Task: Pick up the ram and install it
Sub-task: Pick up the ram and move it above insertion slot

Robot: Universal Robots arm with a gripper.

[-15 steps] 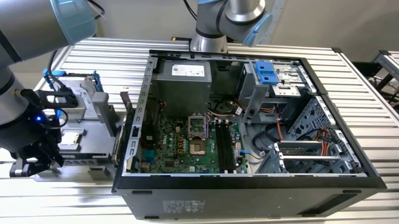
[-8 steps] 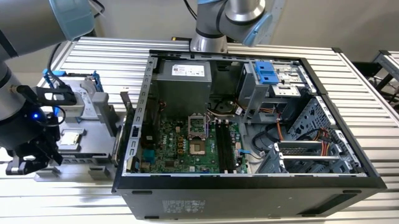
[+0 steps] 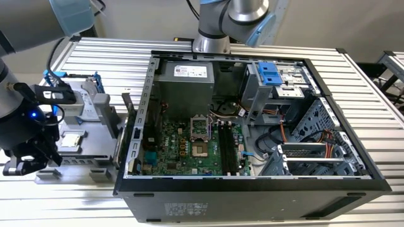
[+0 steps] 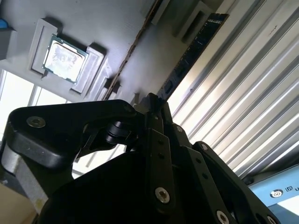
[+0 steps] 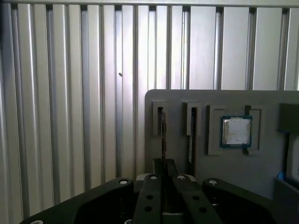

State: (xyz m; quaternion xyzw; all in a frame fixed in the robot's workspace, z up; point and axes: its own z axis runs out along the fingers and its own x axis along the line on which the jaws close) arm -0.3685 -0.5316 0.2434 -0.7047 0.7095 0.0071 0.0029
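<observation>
At the exterior view's left, the gripper [image 3: 22, 165] hangs at the near corner of the grey parts tray [image 3: 88, 137], well apart from the open computer case [image 3: 252, 184] and its black memory slots [image 3: 227, 146]. The ram [image 5: 162, 133] is held on edge above the tray slot nearest the tray's edge, with a second stick [image 5: 191, 140] just beside it and the processor chip [image 5: 236, 131] further along. A sound pick-up needs the gripper square to the thin edge and a straight lift clear of the neighbouring stick. The gripper lines up with the ram's near end. The jaws are clenched on it.
</observation>
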